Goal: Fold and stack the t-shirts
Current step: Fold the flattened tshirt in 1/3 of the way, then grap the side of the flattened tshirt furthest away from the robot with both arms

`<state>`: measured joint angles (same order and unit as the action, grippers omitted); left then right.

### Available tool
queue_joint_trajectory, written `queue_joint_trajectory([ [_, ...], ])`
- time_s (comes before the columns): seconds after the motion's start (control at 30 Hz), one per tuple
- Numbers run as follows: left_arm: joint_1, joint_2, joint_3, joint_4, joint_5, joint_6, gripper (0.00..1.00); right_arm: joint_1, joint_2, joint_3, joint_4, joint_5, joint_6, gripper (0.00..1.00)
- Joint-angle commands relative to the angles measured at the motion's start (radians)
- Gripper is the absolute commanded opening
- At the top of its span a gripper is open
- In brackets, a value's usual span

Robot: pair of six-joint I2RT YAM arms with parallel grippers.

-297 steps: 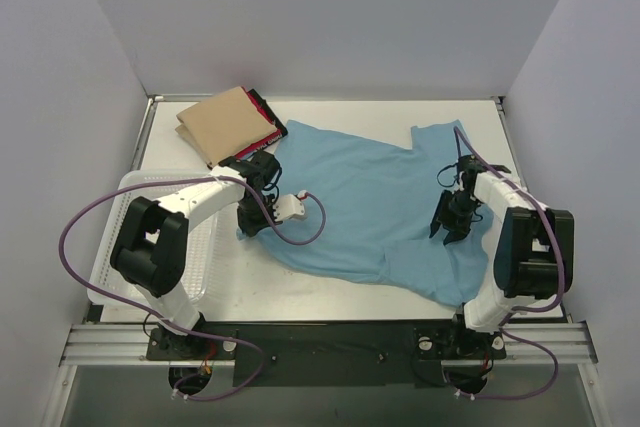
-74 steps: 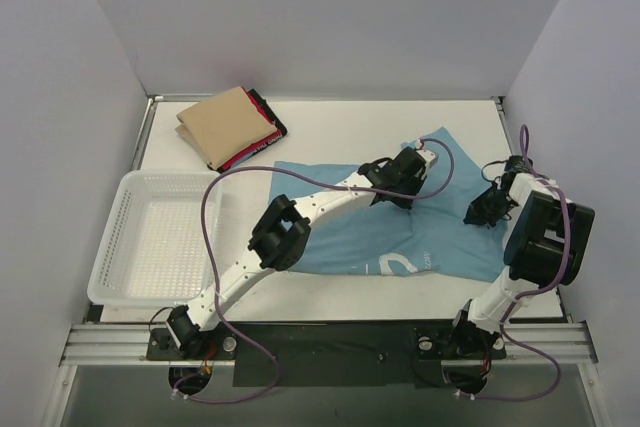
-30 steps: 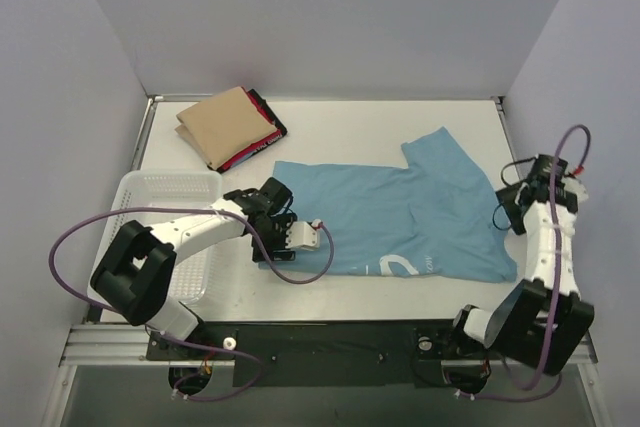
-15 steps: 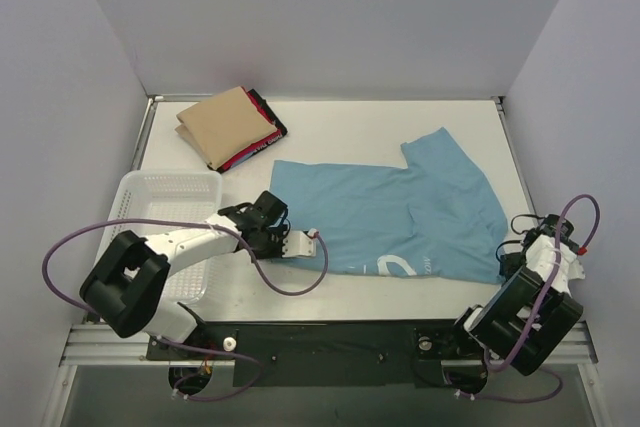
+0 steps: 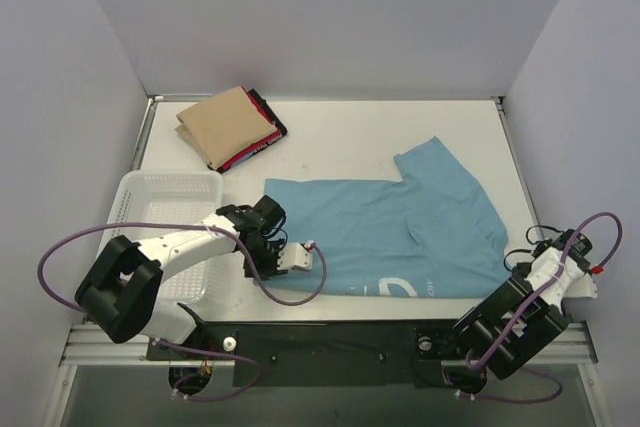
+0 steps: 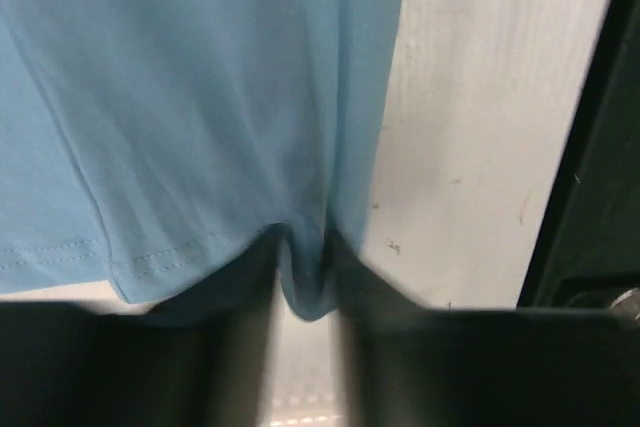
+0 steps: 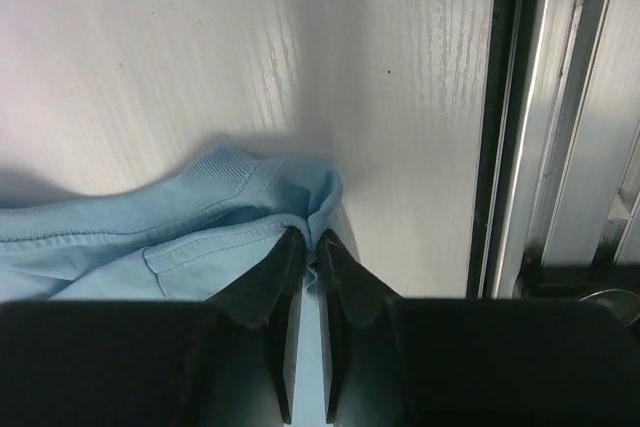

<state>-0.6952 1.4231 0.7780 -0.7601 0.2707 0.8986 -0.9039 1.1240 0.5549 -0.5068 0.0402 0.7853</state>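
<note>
The light blue t-shirt [image 5: 390, 232] lies spread flat across the middle of the table, with part of its white lettering showing near its front hem. My left gripper [image 5: 266, 255] is opening at the shirt's near left corner; in the left wrist view [image 6: 305, 297] a fold of blue cloth [image 6: 200, 97] sits between the jaws. My right gripper [image 5: 518, 265] is opening at the shirt's near right corner, close to the table's right front edge; in the right wrist view [image 7: 311, 247] the hemmed cloth [image 7: 150, 237] is between the jaws. The folded tan t-shirt [image 5: 222, 125] lies on the red-and-black one [image 5: 268, 127] at the back left.
A white mesh basket [image 5: 130, 197] stands at the left, beside my left arm. The black front rail [image 6: 590, 147] lies just on the near side of the left gripper. An aluminium rail [image 7: 560, 97] runs right beside the right gripper. White walls enclose the table.
Both grippers have drawn back toward the near edge, each letting go of a shirt corner. The blue shirt has slid nearer and slightly left, and lies flatter.
</note>
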Motion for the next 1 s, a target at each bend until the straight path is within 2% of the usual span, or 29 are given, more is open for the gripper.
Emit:
queue_joint_trajectory([
  [0.0, -0.012, -0.02, 0.059, -0.159, 0.088, 0.005, 0.63, -0.02, -0.003, 0.008, -0.052, -0.005, -0.023, 0.23],
  [0.03, -0.012, -0.018, 0.079, -0.175, 0.096, 0.002, 0.88, -0.02, -0.003, 0.034, -0.061, 0.001, -0.041, 0.32],
  [0.07, -0.013, -0.018, 0.093, -0.208, 0.107, 0.0, 0.89, -0.018, -0.006, 0.063, -0.071, 0.001, -0.049, 0.48],
  [0.1, -0.012, -0.015, 0.127, -0.232, 0.113, -0.004, 0.89, -0.015, -0.019, 0.077, -0.072, -0.005, -0.066, 0.52],
  [0.13, -0.009, -0.012, 0.151, -0.242, 0.114, -0.009, 0.89, -0.006, -0.03, 0.103, -0.058, -0.019, -0.072, 0.54],
  [0.2, 0.012, 0.006, 0.242, -0.258, 0.122, -0.045, 0.89, 0.041, -0.055, 0.125, 0.049, -0.147, -0.151, 0.57],
  [0.27, 0.039, 0.042, 0.352, -0.265, 0.139, -0.096, 0.89, 0.184, -0.052, 0.196, 0.093, -0.157, -0.243, 0.59],
  [0.3, 0.046, 0.072, 0.428, -0.254, 0.143, -0.118, 0.89, 0.315, -0.031, 0.232, 0.105, -0.133, -0.289, 0.59],
  [0.33, 0.068, 0.088, 0.46, -0.248, 0.147, -0.166, 0.9, 0.383, -0.015, 0.29, 0.105, -0.12, -0.364, 0.61],
  [0.37, 0.097, 0.123, 0.524, -0.217, 0.142, -0.19, 0.9, 0.473, 0.028, 0.33, 0.109, -0.108, -0.397, 0.61],
  [0.43, 0.158, 0.183, 0.598, -0.153, 0.113, -0.286, 0.9, 0.574, 0.115, 0.436, 0.111, -0.141, -0.489, 0.64],
  [0.5, 0.227, 0.264, 0.691, -0.127, 0.09, -0.369, 0.91, 0.626, 0.231, 0.554, 0.099, -0.25, -0.578, 0.64],
  [0.53, 0.247, 0.299, 0.755, -0.13, 0.087, -0.416, 0.91, 0.635, 0.285, 0.653, 0.084, -0.284, -0.627, 0.99],
  [0.57, 0.291, 0.366, 0.8, -0.154, 0.099, -0.432, 0.91, 0.66, 0.387, 0.706, 0.035, -0.286, -0.645, 0.99],
  [0.6, 0.312, 0.397, 0.872, -0.165, 0.102, -0.47, 0.91, 0.665, 0.436, 0.825, 0.01, -0.28, -0.679, 0.99],
  [0.7, 0.367, 0.52, 0.963, -0.173, 0.096, -0.52, 0.91, 0.686, 0.711, 1.078, -0.111, -0.267, -0.736, 0.98],
  [0.73, 0.372, 0.536, 0.987, -0.162, 0.09, -0.533, 0.91, 0.689, 0.768, 1.206, -0.142, -0.29, -0.754, 0.94],
  [0.77, 0.379, 0.568, 0.997, -0.15, 0.084, -0.535, 0.89, 0.692, 0.898, 1.369, -0.213, -0.29, -0.755, 0.87],
  [0.83, 0.381, 0.606, 1.018, -0.134, 0.059, -0.526, 0.85, 0.704, 1.087, 1.617, -0.315, -0.274, -0.762, 0.82],
  [0.9, 0.382, 0.643, 1.035, -0.137, 0.045, -0.506, 0.84, 0.717, 1.244, 1.771, -0.358, -0.247, -0.771, 0.82],
  [0.97, 0.385, 0.671, 1.052, -0.157, 0.041, -0.48, 0.83, 0.726, 1.321, 1.829, -0.334, -0.256, -0.762, 0.82],
])
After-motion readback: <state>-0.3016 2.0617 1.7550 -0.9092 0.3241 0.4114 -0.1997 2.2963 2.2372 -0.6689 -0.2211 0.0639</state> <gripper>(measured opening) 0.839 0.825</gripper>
